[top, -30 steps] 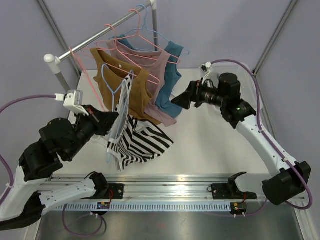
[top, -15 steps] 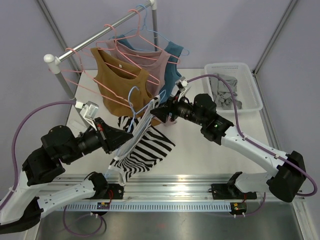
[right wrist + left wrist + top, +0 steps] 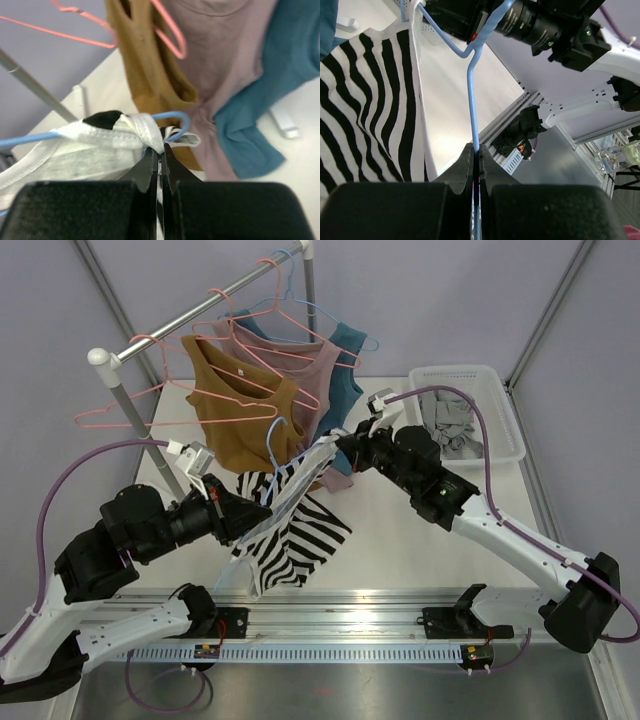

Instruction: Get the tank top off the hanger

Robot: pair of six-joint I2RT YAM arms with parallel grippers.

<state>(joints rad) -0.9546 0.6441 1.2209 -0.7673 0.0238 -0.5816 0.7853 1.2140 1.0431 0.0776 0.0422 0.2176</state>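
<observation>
A black-and-white striped tank top [image 3: 292, 536] hangs on a light blue hanger [image 3: 274, 437] held above the table. My left gripper [image 3: 238, 516] is shut on the hanger's thin blue wire [image 3: 471, 100], which runs straight out from between its jaws [image 3: 476, 150]; the striped cloth [image 3: 370, 100] hangs to its left. My right gripper [image 3: 341, 448] is shut on the tank top's white shoulder strap [image 3: 141, 129], pinched at the hanger's rounded end [image 3: 176, 116], with the jaws [image 3: 160, 150] tight together on the bunched cloth.
A metal rack [image 3: 120, 360] at the back carries brown [image 3: 235, 410] and pink tank tops on pink hangers and a teal one on a blue hanger. A white basket [image 3: 505, 430] with grey clothes stands at the back right. A rail [image 3: 340, 620] runs along the near edge.
The right arm swung in from the back right to the hanger's end, and its jaws went from open to shut on the strap. The left arm shifted the hanger slightly rightward.
</observation>
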